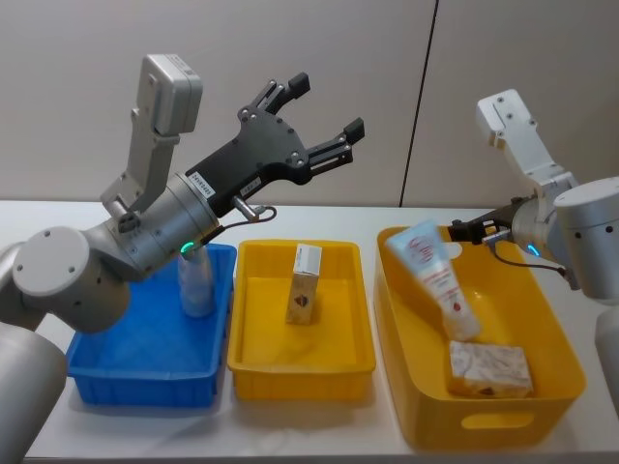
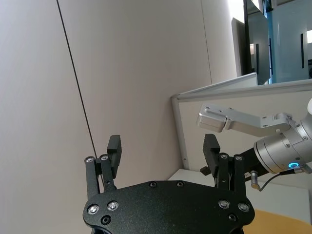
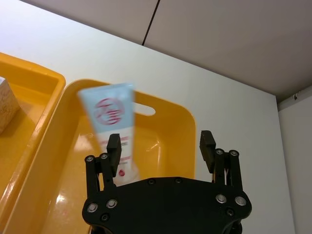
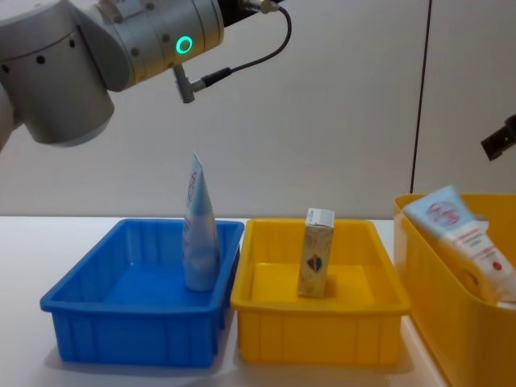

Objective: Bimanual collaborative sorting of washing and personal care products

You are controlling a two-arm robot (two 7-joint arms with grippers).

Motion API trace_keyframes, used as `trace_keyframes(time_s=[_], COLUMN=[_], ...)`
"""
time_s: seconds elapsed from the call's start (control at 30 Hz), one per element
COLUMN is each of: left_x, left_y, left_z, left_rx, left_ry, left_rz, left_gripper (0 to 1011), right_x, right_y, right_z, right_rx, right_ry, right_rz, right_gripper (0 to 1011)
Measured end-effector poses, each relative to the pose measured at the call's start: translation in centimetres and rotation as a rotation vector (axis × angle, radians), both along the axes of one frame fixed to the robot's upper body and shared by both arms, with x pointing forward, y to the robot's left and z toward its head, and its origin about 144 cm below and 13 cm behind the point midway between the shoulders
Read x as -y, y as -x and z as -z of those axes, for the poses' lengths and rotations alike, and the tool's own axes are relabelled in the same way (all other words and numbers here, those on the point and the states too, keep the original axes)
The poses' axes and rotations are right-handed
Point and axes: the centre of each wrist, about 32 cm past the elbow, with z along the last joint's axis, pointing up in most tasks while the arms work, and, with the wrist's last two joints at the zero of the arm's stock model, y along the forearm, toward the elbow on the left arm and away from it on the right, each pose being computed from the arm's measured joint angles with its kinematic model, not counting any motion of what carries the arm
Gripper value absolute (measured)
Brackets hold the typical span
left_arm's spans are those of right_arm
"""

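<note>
On your left sits the blue tray (image 1: 106, 372), and a pale blue-white tube (image 4: 199, 230) stands upright on its cap at the tray's right side. Your left gripper (image 1: 311, 116) is raised well above that tray and the shallow tray beside it, its fingers (image 2: 114, 146) spread wide and holding nothing.

In the middle, the shallow yellow tray (image 1: 251, 372) lies just beside the blue one, and a beige-white carton (image 1: 304, 284) with a dark emblem stands upright near its centre.

On your right is the deep yellow bin (image 1: 426, 406). The tube with red print (image 1: 435, 278) leans tilted against its far-left inner wall, flat end up. A second carton (image 1: 488, 369) lies flat on the bin floor, nearer to you. Your right gripper (image 3: 161, 146) hangs over the bin's far side, its fingers (image 3: 208, 144) wide apart and empty, the printed tube apart from them.
</note>
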Motion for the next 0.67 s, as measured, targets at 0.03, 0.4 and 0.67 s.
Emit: trace_keyframes(time_s=[0.03, 0.4, 0.67], left_x=[0.00, 0.00, 0.00], left_y=[0.00, 0.00, 0.00], left_z=[0.00, 0.00, 0.00], left_rx=[0.000, 0.000, 0.000], left_ry=[0.000, 0.000, 0.000], left_rz=[0.000, 0.000, 0.000], left_gripper=[1002, 1002, 1001], right_x=[0.00, -0.03, -0.03], right_y=[0.00, 0.00, 0.00], right_z=[-0.01, -0.09, -0.13], right_rx=[0.000, 0.003, 0.004], right_ry=[0.000, -0.001, -0.001], right_rz=[0.000, -0.001, -0.001], right_gripper=[968, 1003, 1003])
